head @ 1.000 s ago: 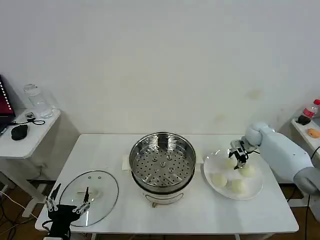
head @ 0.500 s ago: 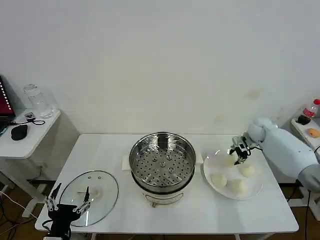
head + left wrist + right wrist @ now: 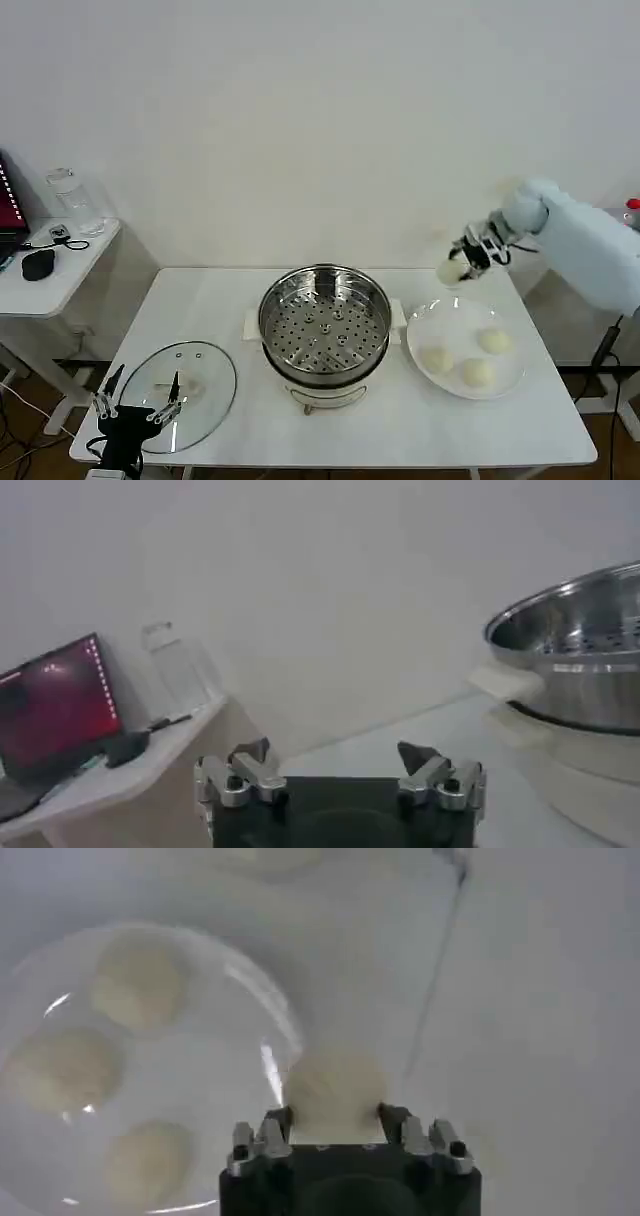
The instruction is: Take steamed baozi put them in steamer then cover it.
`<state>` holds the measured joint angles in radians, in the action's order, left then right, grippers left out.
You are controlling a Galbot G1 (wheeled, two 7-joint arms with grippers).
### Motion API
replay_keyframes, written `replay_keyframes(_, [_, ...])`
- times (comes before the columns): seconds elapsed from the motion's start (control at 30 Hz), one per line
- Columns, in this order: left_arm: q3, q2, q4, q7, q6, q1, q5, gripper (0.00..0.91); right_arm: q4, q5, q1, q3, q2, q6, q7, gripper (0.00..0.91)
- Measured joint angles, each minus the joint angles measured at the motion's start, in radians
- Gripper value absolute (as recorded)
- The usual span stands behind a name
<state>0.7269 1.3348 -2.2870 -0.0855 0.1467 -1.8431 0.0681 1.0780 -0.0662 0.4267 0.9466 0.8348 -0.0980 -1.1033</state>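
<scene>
The right tool [image 3: 457,268] pinches one steamed baozi [image 3: 449,271] in the air above the plate [image 3: 506,378] near the bench's right edge, where three buns lie. The empty steamer [image 3: 325,322] stands mid-bench; the cover [image 3: 180,384] rests at the front-left corner beside the spread left tool [image 3: 135,403].
</scene>
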Motion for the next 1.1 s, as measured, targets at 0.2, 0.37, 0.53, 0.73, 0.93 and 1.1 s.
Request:
replay_keyframes(0.2, [0.009,0.0,-0.004,0.0,0.0,-0.003,-0.006,0.907,0.068,0.076,0.091,0.073,0.051,-0.002,0.017,0.615])
replay_keyframes(0.37, [0.02,-0.004,-0.006,0.001,0.0,-0.005,-0.013,0.907,0.123,0.135,0.125,0.122,0.11,-0.012,0.042,0.625])
replay_keyframes(0.53, [0.028,-0.005,-0.01,0.001,0.0,-0.01,-0.014,0.907,0.182,0.174,0.159,0.186,0.172,-0.033,0.075,0.615])
replay_keyframes(0.73, [0.036,0.002,-0.015,0.001,0.0,-0.017,-0.015,0.907,0.22,0.171,0.174,0.265,0.237,-0.078,0.113,0.615])
replay_keyframes(0.93, [0.046,0.012,-0.017,0.001,-0.004,-0.025,-0.023,0.907,0.225,0.111,0.166,0.315,0.286,-0.146,0.152,0.615])
replay_keyframes(1.1, [0.054,0.013,-0.013,0.001,-0.007,-0.028,-0.029,0.907,0.197,0.034,0.138,0.33,0.319,-0.219,0.188,0.615])
